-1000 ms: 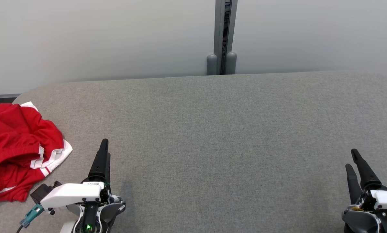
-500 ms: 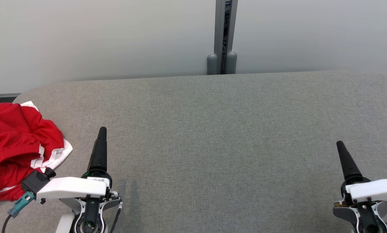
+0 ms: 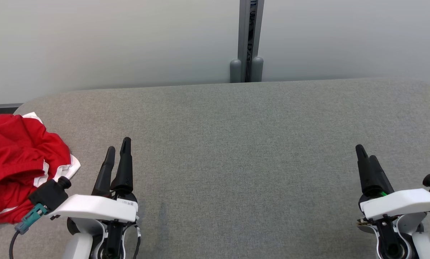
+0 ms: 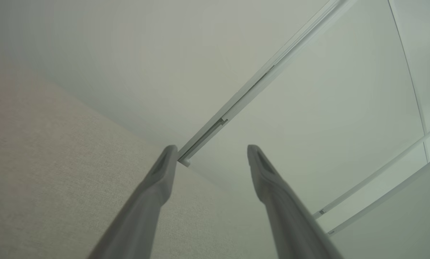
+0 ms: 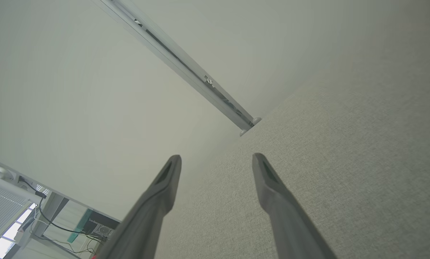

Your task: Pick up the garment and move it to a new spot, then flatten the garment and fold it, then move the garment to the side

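Head view: a crumpled red, white-trimmed garment [image 3: 17,162] lies untouched at 9 o'clock on the grey fabric worktop [image 3: 236,144]. The pick-up step is pending, and the left tool [image 3: 118,144], near it, must likely swing toward 9 o'clock.
Left wrist view: its jaws stand apart, holding nothing.
Right wrist view: the right tool [image 5: 215,158] is likewise parted and empty, with a pale partition wall [image 5: 74,72] at 12 o'clock.

Head view above grey surface [image 3: 236,144]; 2 wrist views toward wall [image 4: 128,54]
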Motion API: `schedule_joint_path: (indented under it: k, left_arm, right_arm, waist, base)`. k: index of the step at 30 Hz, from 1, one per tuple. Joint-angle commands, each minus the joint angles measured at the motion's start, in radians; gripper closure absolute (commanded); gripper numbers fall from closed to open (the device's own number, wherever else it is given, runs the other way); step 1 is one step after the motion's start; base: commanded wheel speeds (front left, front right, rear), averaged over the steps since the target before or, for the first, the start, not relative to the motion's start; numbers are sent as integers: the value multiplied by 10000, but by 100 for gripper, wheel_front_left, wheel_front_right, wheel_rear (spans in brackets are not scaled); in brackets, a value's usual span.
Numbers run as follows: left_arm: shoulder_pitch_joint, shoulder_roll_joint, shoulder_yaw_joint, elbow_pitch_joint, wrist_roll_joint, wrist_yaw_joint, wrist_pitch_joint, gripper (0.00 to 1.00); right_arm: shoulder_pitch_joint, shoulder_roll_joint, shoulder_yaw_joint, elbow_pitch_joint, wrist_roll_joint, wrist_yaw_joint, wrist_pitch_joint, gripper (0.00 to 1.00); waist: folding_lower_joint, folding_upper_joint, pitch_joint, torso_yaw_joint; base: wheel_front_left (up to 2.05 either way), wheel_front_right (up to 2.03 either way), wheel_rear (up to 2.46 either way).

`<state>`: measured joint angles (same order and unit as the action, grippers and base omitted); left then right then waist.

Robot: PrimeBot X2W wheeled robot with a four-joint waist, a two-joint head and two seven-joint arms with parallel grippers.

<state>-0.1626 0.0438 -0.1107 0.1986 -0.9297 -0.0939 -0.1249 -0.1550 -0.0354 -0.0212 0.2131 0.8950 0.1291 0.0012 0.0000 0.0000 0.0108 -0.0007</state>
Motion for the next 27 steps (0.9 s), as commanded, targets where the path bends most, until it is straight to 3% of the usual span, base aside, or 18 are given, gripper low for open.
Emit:
schedule_joint_path:
  k: [1, 27]
  left_arm:
    - [-19, 38, 8, -226, 418, 95, -89, 0]
    - [308, 56, -133, -725, 3732, 489, -598, 0]
  right_arm:
    - [-188, -102, 143, -93, -309, 19, -147, 0]
    - [-315, -157, 1310, -347, -2978, 22, -1133, 0]
  waist:
    - [0, 0, -6, -5]
    - [0, 0, -25, -32]
  base:
    - [0, 0, 0]
    - [0, 0, 0]
